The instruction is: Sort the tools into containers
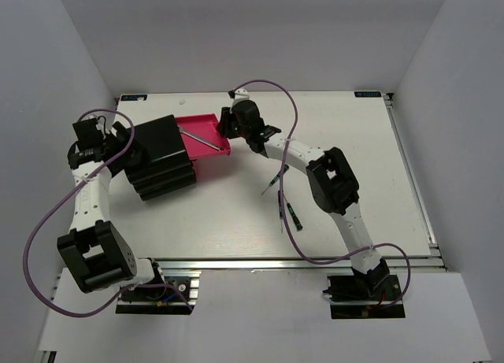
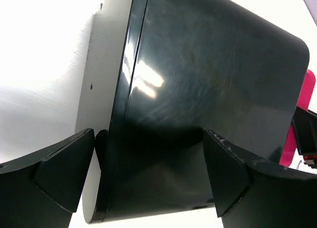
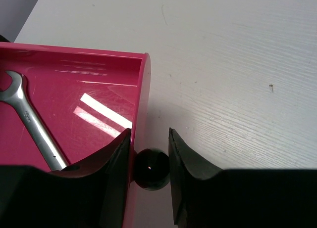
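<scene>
1. Right gripper (image 3: 149, 145): the jaws are closed in on the round black knob (image 3: 151, 169) of the pink drawer (image 3: 141, 84), one finger inside the drawer behind its front wall, the other outside against the knob. Only the outer finger appears to touch the knob. The knob is the only handle on the drawer front, so I judge this hold is for sliding the drawer.
2. The drawer stands pulled out of the black cabinet (image 2: 198, 109), toward the middle of the table (image 1: 378, 182). The silver wrench (image 3: 28, 121) lies flat and diagonal on the drawer floor, so that tool is sorted.
3. Left gripper (image 2: 148, 176): the jaws are spread wide and hold nothing. The fingers are set against the cabinet's glossy far side. I cannot confirm contact. I judge this is a brace, so the cabinet does not skid when the drawer moves.
4. Slim screwdrivers (image 1: 293, 214) lie loose on the table beside my right forearm, well apart from the drawer and not yet sorted. One is partly hidden by the arm, so the count is uncertain.
5. Obstructions: my right arm and its purple cable (image 1: 295, 119) pass over the screwdrivers. Both hands are taken up with the cabinet, so neither is free to pick.
</scene>
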Motion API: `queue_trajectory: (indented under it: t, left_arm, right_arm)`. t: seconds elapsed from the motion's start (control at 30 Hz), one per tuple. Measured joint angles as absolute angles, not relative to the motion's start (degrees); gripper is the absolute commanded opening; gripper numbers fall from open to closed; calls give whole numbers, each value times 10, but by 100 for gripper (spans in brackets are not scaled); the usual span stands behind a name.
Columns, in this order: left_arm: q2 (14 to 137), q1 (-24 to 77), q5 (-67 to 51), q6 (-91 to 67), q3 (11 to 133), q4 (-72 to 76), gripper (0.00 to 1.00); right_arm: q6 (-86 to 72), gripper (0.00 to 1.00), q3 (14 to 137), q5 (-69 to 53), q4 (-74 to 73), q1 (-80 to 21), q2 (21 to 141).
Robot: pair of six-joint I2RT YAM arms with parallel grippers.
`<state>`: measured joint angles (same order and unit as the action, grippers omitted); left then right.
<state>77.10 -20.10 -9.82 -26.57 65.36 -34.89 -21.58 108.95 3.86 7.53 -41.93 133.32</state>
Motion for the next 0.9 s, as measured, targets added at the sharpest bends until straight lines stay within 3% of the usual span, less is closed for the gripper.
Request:
queue_trajectory:
  t: [0.17,0.47,0.9]
  left_arm:
    - [779,-205,-120,-266,654,-340,98]
    - [796,-210,-136,-266,655,-312,97]
    - [816,-212,-151,-270,658,-279,97]
  right_arm:
    - [-214,33,1089,15,74,-413,1333]
    - [-227,61,1109,-55,59,-415,1322]
    - [-255,66,1118,-180,79,-433,1292]
